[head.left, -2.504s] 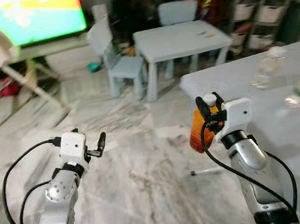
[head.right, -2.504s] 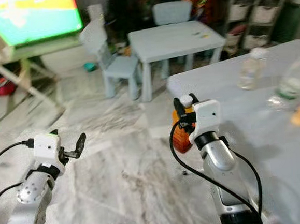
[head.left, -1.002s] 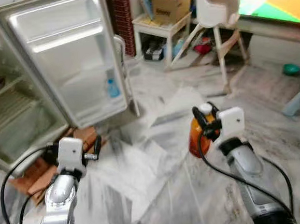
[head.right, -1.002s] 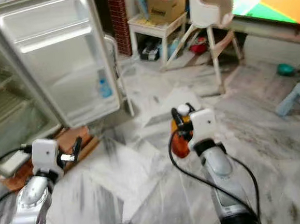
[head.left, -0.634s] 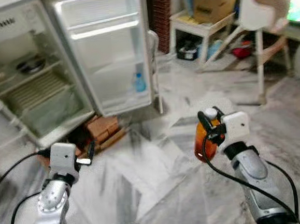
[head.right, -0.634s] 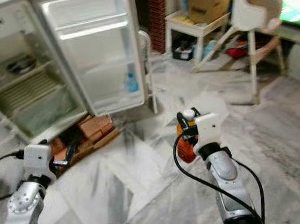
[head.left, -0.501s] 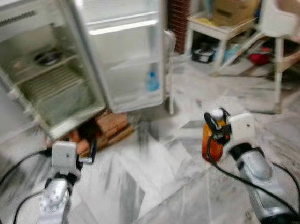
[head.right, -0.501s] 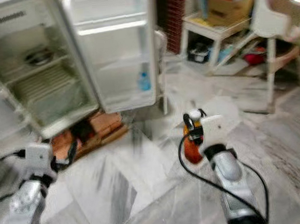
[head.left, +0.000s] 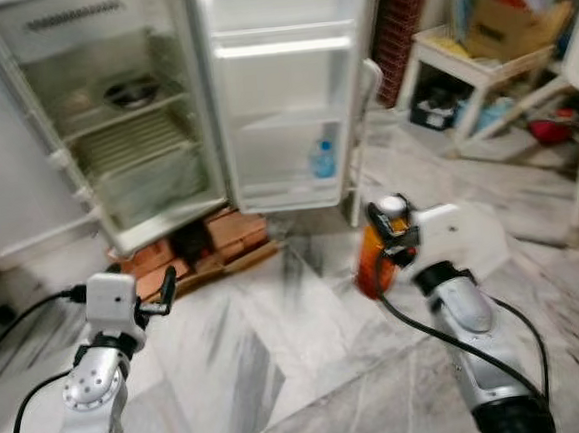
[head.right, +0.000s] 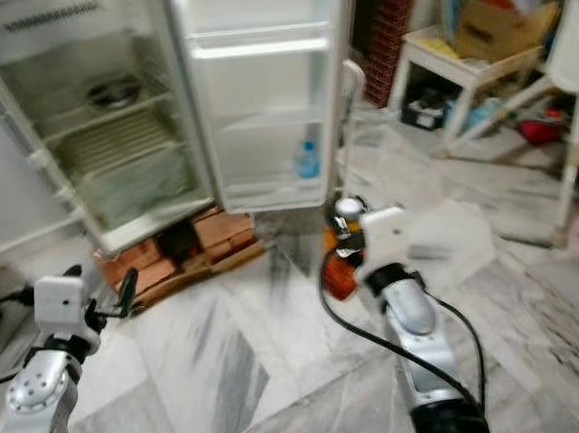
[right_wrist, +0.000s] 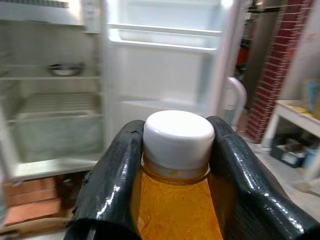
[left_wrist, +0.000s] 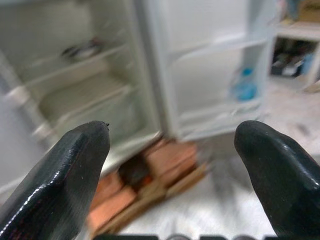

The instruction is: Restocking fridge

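While facing fridge (head.left: 151, 117) with door (head.left: 285, 96) swung wide: right arm raised mid-frame, forearm angled up and forward, right gripper (right_wrist: 176, 150) clamped around neck of orange bottle (head.left: 375, 260), one finger each side under white cap (right_wrist: 178, 132). Bottle upright, carried above marble floor (head.left: 281, 368), well short of fridge. Left arm low on left, bent, left gripper (left_wrist: 172, 165) spread wide and holding nothing, aimed at fridge base. Count: one orange bottle; one blue bottle (head.left: 323, 161) on lower door shelf; one dark bowl (head.left: 127, 91) on upper shelf inside; brick stack (head.left: 197, 246) under fridge front, number unclear. Side table (head.left: 478, 61) with box (head.left: 510, 19) at right.
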Tool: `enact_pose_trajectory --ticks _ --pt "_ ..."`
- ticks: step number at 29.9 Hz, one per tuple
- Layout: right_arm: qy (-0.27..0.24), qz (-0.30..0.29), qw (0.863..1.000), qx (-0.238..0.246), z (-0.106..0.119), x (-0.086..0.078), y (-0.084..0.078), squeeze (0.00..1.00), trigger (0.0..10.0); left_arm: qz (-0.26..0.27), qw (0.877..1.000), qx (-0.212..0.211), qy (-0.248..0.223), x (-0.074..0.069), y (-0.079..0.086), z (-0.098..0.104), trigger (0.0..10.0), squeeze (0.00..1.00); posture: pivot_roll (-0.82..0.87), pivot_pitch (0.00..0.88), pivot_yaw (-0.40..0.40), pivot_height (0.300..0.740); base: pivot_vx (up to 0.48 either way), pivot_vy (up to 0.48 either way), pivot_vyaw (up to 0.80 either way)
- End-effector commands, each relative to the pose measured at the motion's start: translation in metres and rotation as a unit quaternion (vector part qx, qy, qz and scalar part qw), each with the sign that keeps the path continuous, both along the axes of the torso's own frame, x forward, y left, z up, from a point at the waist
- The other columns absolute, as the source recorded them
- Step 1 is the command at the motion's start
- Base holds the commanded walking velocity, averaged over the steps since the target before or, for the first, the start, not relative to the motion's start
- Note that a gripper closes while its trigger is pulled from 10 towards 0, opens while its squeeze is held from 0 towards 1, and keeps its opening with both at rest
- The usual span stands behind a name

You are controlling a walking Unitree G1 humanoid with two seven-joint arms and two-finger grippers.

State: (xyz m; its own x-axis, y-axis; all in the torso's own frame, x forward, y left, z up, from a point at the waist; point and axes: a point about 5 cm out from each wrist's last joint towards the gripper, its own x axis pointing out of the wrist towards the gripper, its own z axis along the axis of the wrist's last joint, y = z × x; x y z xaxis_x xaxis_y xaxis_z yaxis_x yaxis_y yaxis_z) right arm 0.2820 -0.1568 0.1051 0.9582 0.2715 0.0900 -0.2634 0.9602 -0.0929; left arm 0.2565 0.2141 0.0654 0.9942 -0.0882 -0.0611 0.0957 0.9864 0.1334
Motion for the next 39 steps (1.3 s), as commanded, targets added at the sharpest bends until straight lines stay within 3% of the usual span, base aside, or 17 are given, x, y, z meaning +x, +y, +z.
enact_pose_trajectory --ticks 1,9,26,39 --pt "-0.011 -0.019 1.000 -0.004 0.005 0.001 -0.013 0.00 10.0 -0.008 1.000 -0.005 0.000 -0.001 -0.006 -0.001 10.0 0.00 0.03 0.000 -0.016 0.740 0.390 0.000 0.00" --pt "-0.021 0.005 1.000 -0.020 0.009 0.004 -0.010 0.00 10.0 -0.008 1.000 -0.006 -0.002 0.000 -0.007 -0.001 10.0 0.00 0.03 0.000 -0.020 0.740 0.401 0.000 0.00" --pt "-0.024 0.022 0.999 -0.018 0.009 0.004 -0.004 0.00 10.0 -0.011 1.000 -0.008 -0.001 0.001 -0.013 -0.002 10.0 0.00 0.03 0.000 -0.020 0.740 0.398 0.000 0.79" --pt "-0.020 0.017 1.000 -0.014 0.007 0.005 -0.005 0.00 10.0 -0.013 1.000 -0.008 0.000 0.002 -0.016 -0.003 10.0 0.00 0.02 0.000 -0.018 0.740 0.389 0.000 0.18"
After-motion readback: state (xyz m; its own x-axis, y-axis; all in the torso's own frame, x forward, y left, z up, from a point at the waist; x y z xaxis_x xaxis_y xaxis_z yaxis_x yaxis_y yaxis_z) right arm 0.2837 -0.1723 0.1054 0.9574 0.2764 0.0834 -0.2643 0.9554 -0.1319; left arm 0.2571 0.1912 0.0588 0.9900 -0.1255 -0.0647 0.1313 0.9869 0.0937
